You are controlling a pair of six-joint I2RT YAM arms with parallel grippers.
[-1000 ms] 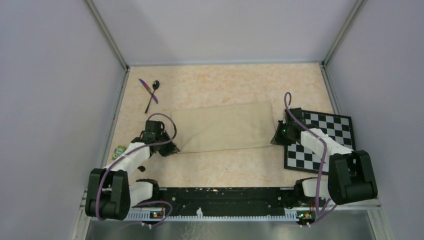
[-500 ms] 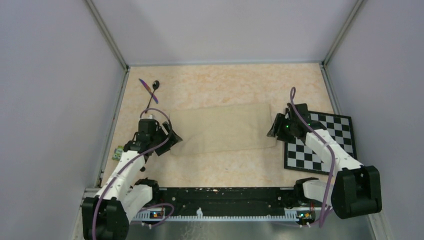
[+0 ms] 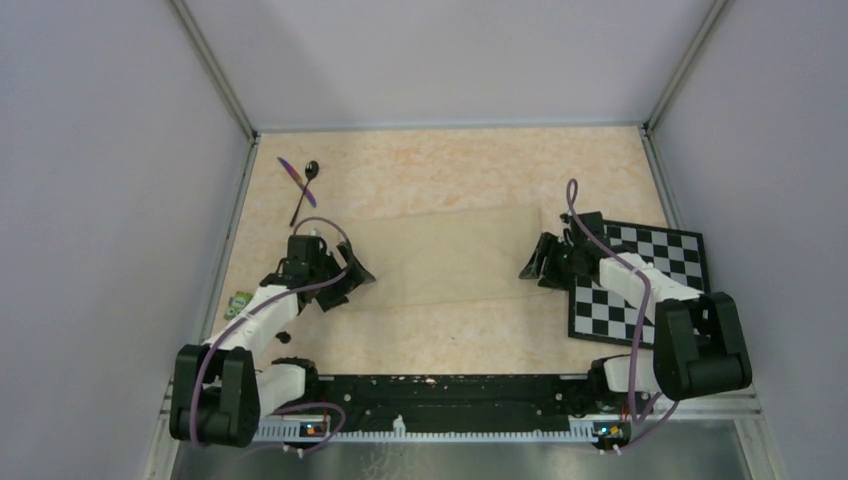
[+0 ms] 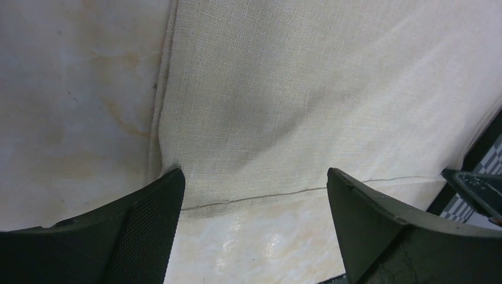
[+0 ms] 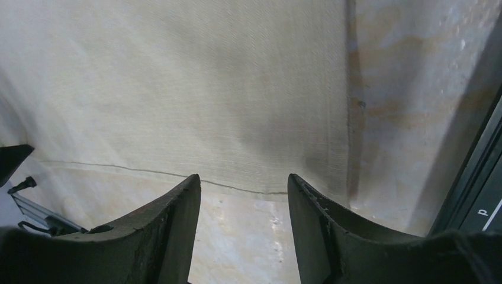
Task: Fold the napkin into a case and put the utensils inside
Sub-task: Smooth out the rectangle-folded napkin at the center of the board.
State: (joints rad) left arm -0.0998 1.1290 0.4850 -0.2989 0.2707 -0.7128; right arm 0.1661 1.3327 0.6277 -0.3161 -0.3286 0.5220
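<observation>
Top external view gives me the napkin (image 3: 450, 257) lying flat as a wide folded strip mid-frame on the surface (image 3: 450, 165), between my two tools. Left tool (image 3: 348, 283) sits at its left end, spread, pinching nothing. Right tool (image 3: 538, 265) sits at its right end, likewise spread and empty, beside the checkerboard (image 3: 655, 290). Black spoon (image 3: 312, 169) and purple knife (image 3: 288, 170) lie crossed in the upper left, well apart from the cloth.

Checkerboard (image 3: 672, 256) beside right gripper (image 3: 532, 262); walls (image 3: 100, 200) enclose table (image 3: 450, 170).
</observation>
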